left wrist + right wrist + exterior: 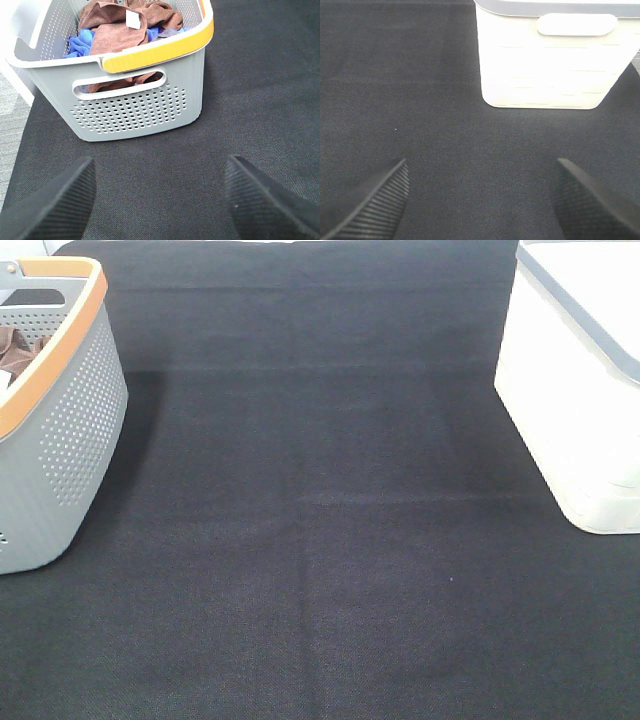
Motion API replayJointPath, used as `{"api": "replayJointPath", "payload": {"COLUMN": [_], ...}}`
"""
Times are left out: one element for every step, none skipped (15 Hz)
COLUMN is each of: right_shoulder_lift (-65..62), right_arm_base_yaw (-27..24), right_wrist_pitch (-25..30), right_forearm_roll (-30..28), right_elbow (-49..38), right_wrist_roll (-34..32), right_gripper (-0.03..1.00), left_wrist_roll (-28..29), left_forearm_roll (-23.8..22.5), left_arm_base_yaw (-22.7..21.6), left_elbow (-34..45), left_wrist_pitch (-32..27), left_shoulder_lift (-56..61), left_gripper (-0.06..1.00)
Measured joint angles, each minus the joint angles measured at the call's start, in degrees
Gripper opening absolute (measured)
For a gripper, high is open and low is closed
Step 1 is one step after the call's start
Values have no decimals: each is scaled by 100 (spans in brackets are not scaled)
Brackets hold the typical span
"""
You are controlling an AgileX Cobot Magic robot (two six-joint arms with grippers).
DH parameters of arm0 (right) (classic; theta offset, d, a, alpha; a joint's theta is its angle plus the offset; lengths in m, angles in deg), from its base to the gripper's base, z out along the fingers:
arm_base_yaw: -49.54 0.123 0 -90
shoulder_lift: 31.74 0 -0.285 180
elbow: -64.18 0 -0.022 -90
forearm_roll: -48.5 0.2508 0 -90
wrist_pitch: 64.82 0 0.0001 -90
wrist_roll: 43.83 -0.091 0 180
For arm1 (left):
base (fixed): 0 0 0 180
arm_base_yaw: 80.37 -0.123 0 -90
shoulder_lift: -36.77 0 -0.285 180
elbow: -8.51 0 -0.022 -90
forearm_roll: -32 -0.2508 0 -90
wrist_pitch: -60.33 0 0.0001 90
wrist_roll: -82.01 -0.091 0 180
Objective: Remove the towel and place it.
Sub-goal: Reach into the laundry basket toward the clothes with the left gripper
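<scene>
The reddish-brown towel (120, 30) with a small white tag lies crumpled in the grey basket (140, 105) with a yellow-orange rim, on top of blue cloths. In the exterior high view only a corner of the towel (18, 345) shows inside the basket (70, 430) at the far left. My left gripper (160, 200) is open and empty above the black mat, a short way in front of the basket. My right gripper (480, 200) is open and empty above the mat in front of a white bin (555, 60). Neither gripper shows in the exterior high view.
The white bin (570, 390) with a grey rim stands at the right edge of the black mat (320, 540). Blue cloths (80, 42) lie under the towel in the basket. A pale floor shows beside the mat near the basket.
</scene>
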Motion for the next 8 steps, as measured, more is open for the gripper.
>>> {"api": "replayJointPath", "payload": {"right_shoulder_lift": [0, 0, 0, 0, 0, 0, 0, 0], "right_arm_base_yaw": [0, 0, 0, 0, 0, 0, 0, 0], "right_wrist_pitch": [0, 0, 0, 0, 0, 0, 0, 0], "right_forearm_roll": [0, 0, 0, 0, 0, 0, 0, 0], "right_elbow": [0, 0, 0, 0, 0, 0, 0, 0], "right_wrist_roll": [0, 0, 0, 0, 0, 0, 0, 0], "right_gripper": [74, 74, 74, 74, 74, 74, 74, 74], "left_wrist_roll": [0, 0, 0, 0, 0, 0, 0, 0], "left_forearm_roll": [0, 0, 0, 0, 0, 0, 0, 0], "left_arm_base_yaw": [0, 0, 0, 0, 0, 0, 0, 0], "left_elbow": [0, 0, 0, 0, 0, 0, 0, 0], "left_wrist_pitch": [0, 0, 0, 0, 0, 0, 0, 0], "left_shoulder_lift": [0, 0, 0, 0, 0, 0, 0, 0], "left_gripper": [69, 69, 69, 69, 69, 69, 69, 69]}}
